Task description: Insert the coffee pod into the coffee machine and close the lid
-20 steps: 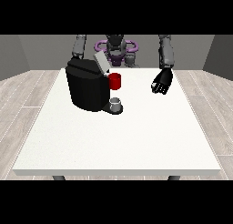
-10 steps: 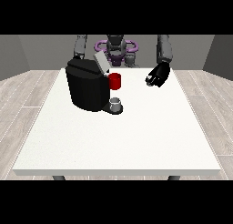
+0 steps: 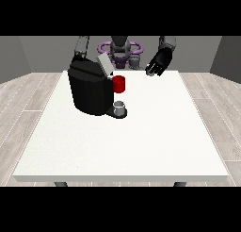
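The black coffee machine (image 3: 89,90) stands on the left half of the white table (image 3: 141,141), with its grey lid (image 3: 104,64) tilted up. A red thing at the machine (image 3: 119,84) sits on its front. Below it, a grey thing (image 3: 120,107) rests on the machine's base. The hand at the view's right (image 3: 157,62) hangs in the air over the table's far edge, to the right of the machine. Its fingers are grey at their tips and hold nothing. The hand at the view's left is hidden behind the machine; only its arm (image 3: 82,46) shows.
The robot's torso (image 3: 120,49) stands behind the table's far edge. Wooden floor surrounds the table. White tabletop stretches in front of and to the right of the machine.
The hand at the view's right has risen from near the tabletop and moved left towards the machine. The machine and its lid have not moved; the other arm has risen slightly.
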